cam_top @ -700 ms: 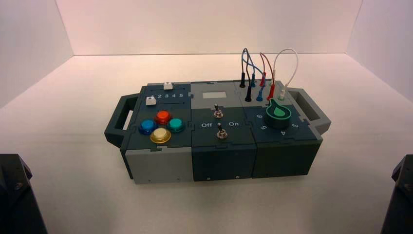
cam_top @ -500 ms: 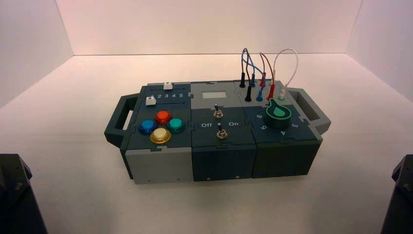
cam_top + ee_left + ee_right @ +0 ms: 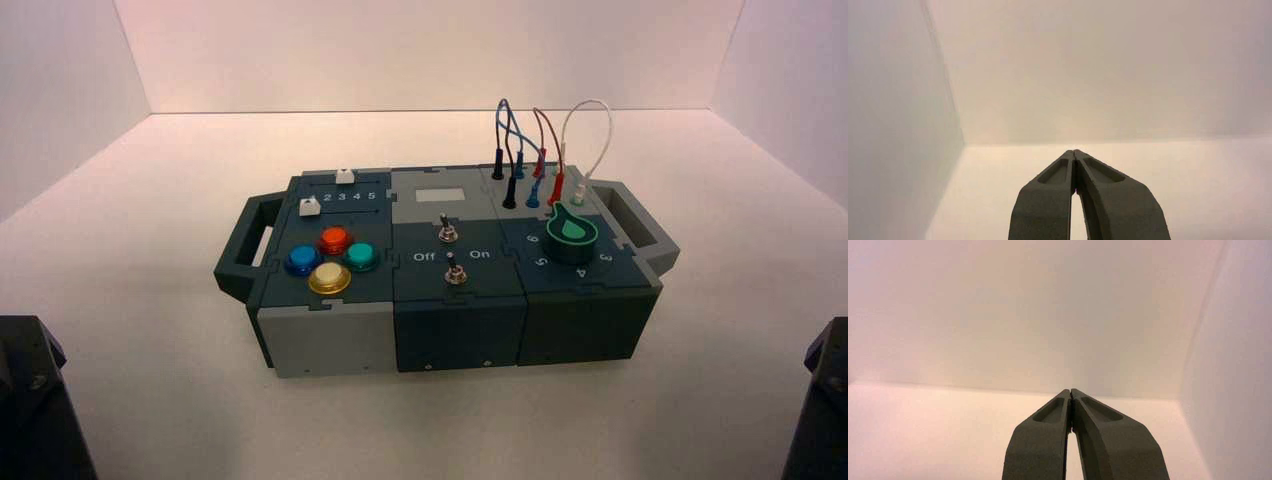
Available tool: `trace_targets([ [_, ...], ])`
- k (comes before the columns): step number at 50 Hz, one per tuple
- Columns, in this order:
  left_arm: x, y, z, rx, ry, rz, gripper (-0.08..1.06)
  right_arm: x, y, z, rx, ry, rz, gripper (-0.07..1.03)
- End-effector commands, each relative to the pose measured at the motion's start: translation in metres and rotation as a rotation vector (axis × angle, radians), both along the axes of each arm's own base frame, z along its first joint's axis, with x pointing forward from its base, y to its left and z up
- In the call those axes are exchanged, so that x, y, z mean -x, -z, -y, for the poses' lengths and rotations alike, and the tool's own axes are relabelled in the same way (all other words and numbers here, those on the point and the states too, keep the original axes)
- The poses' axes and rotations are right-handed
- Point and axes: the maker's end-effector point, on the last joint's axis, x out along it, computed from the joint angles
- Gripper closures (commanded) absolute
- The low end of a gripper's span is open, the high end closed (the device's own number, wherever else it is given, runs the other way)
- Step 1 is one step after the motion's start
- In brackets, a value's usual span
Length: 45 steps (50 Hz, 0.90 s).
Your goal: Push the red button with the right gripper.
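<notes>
The red button (image 3: 334, 239) sits on the left part of the box (image 3: 330, 340), at the back of a cluster of four buttons, with a blue one (image 3: 302, 260), a teal one (image 3: 361, 257) and a yellow-cream one (image 3: 329, 277). My right gripper (image 3: 1070, 391) is shut and empty, facing the bare floor and wall; the box is out of its view. The right arm is parked at the lower right corner of the high view (image 3: 822, 400), far from the button. My left gripper (image 3: 1074, 152) is shut and empty, its arm parked at the lower left (image 3: 30, 405).
The box also carries two white sliders (image 3: 309, 207), two toggle switches (image 3: 448, 232), a green knob (image 3: 572, 231) and looped wires (image 3: 540, 140) plugged in at the back right. It has a handle at each end (image 3: 243, 243). White walls enclose the floor (image 3: 150, 330).
</notes>
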Motion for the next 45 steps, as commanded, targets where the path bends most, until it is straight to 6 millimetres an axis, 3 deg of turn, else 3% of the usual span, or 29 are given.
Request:
trace_targets([
  [1, -0.003, -0.002, 0.022, -0.008, 0.078, -0.087, 1.01, -0.007, -0.008, -0.017, 0.005, -0.055, -0.041, 0.99],
  [9, 0.000, 0.012, 0.041, -0.023, 0.147, -0.178, 1.01, -0.007, 0.003, -0.031, 0.013, -0.104, -0.104, 0.99],
  [11, 0.007, 0.030, 0.068, -0.056, 0.245, -0.291, 1.01, -0.006, 0.017, -0.053, 0.031, -0.175, -0.176, 0.99],
  [14, 0.012, 0.041, 0.079, -0.079, 0.285, -0.364, 1.01, -0.006, 0.023, -0.066, 0.043, -0.219, -0.211, 0.99],
  [18, 0.017, 0.055, 0.086, -0.104, 0.313, -0.453, 1.01, -0.005, 0.028, -0.078, 0.055, -0.257, -0.242, 0.99],
  [20, 0.028, 0.076, 0.090, -0.147, 0.336, -0.592, 1.01, -0.006, 0.035, -0.088, 0.067, -0.286, -0.271, 0.99],
  [25, 0.043, 0.093, 0.091, -0.176, 0.353, -0.732, 1.01, -0.004, 0.044, -0.099, 0.077, -0.318, -0.311, 0.99],
  [35, 0.059, 0.107, 0.093, -0.224, 0.381, -0.866, 1.01, 0.003, 0.056, -0.122, 0.109, -0.392, -0.374, 0.99],
  [45, 0.065, 0.106, 0.100, -0.232, 0.411, -0.873, 1.01, 0.029, 0.074, -0.161, 0.161, -0.532, -0.458, 0.99],
])
